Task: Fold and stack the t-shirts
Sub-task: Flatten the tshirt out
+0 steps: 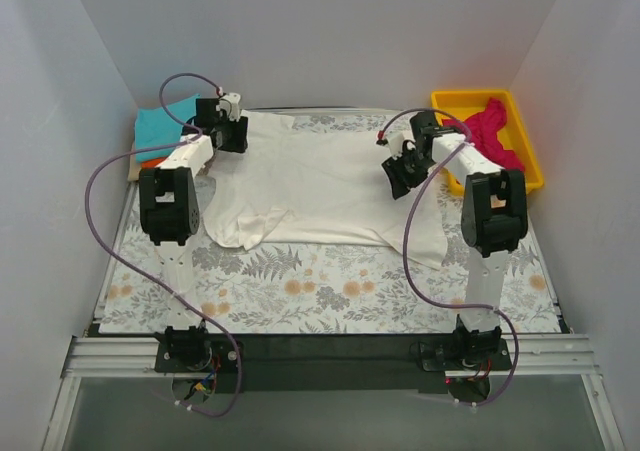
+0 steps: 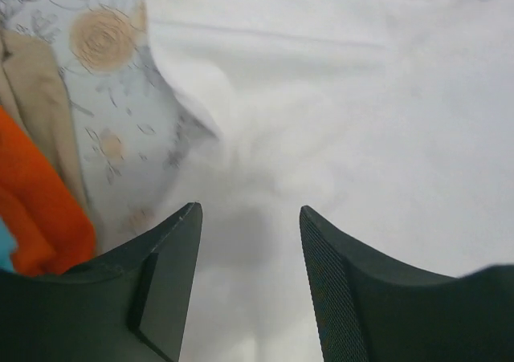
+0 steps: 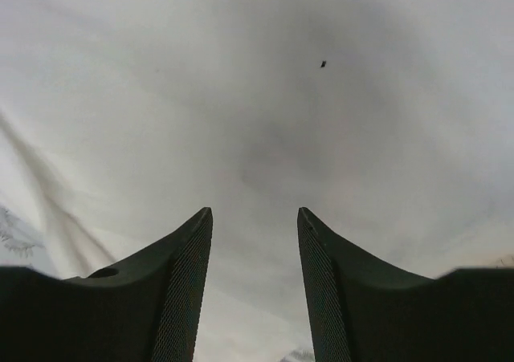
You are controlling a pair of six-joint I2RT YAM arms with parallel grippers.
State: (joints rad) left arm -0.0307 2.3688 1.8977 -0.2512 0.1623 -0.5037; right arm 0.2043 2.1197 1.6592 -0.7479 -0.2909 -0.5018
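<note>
The cream-white t-shirt (image 1: pixel 320 186) lies spread on the floral cloth, its lower left part bunched. It fills most of the left wrist view (image 2: pixel 361 113) and the right wrist view (image 3: pixel 257 97). My left gripper (image 1: pixel 232 131) is open over the shirt's far left corner; its tips (image 2: pixel 250 209) stand just above the cloth. My right gripper (image 1: pixel 405 171) is open over the shirt's right side (image 3: pixel 254 211), nothing between its fingers. A teal t-shirt (image 1: pixel 165 126) lies on an orange one (image 2: pixel 36 201) at the far left. The magenta-pink t-shirt (image 1: pixel 490 131) lies in the yellow bin.
The yellow bin (image 1: pixel 450 99) stands at the far right corner. The floral grey table cloth (image 1: pixel 320 281) covers the table, bare in front of the shirt. White walls close in the left, right and far sides. A cream fold (image 2: pixel 32 97) lies beside the orange shirt.
</note>
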